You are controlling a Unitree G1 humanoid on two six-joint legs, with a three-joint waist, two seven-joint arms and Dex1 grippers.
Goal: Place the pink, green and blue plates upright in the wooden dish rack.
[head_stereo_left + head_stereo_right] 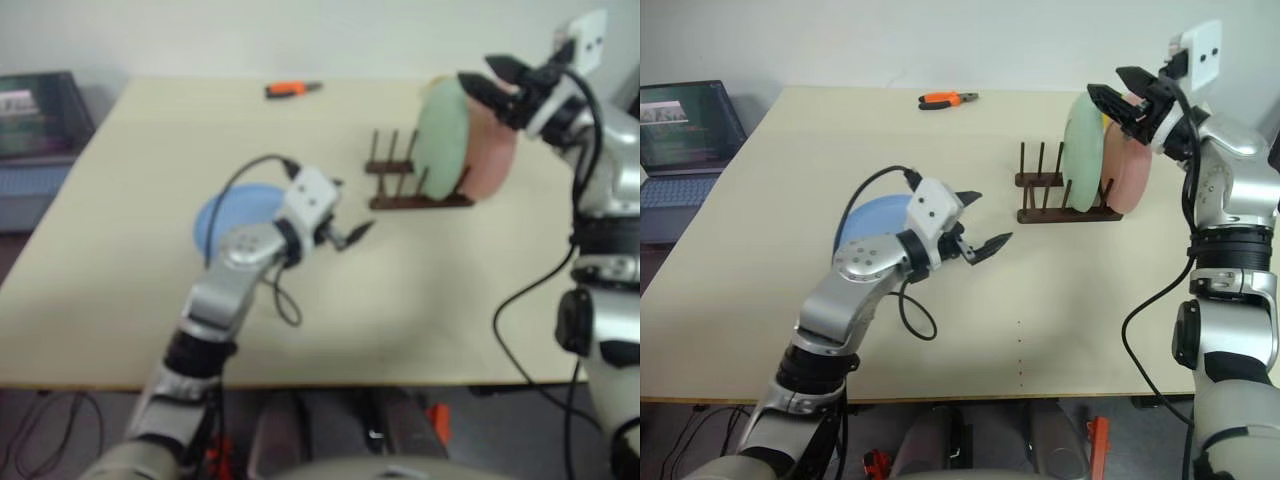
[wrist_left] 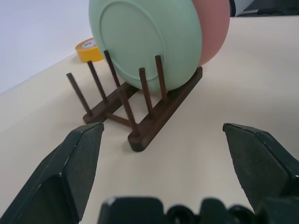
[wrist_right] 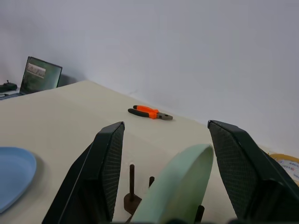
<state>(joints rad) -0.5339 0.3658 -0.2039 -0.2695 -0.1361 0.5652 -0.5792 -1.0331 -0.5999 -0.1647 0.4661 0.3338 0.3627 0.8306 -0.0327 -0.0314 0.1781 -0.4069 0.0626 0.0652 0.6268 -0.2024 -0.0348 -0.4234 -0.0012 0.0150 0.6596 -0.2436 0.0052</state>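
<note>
Standing upright in wooden dish rack (image 1: 1065,196), upper right: green plate (image 1: 1084,151), pink plate (image 1: 1127,167). Lying flat mid-left on counter (image 1: 760,240): blue plate (image 1: 868,217). Hovering, jaws apart, empty: left tool (image 1: 975,224), right tool (image 1: 1118,95). Risking knocking racked plates over if right tool dips.

Orange pliers (image 1: 948,99), laptop (image 1: 685,130), yellow tape roll (image 2: 88,50) on table (image 1: 1090,300).

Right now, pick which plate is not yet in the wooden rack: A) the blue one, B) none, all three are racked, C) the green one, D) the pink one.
A: the blue plate lies flat on the table behind the left arm, while the green plate and the pink plate stand upright in the wooden dish rack.
</note>
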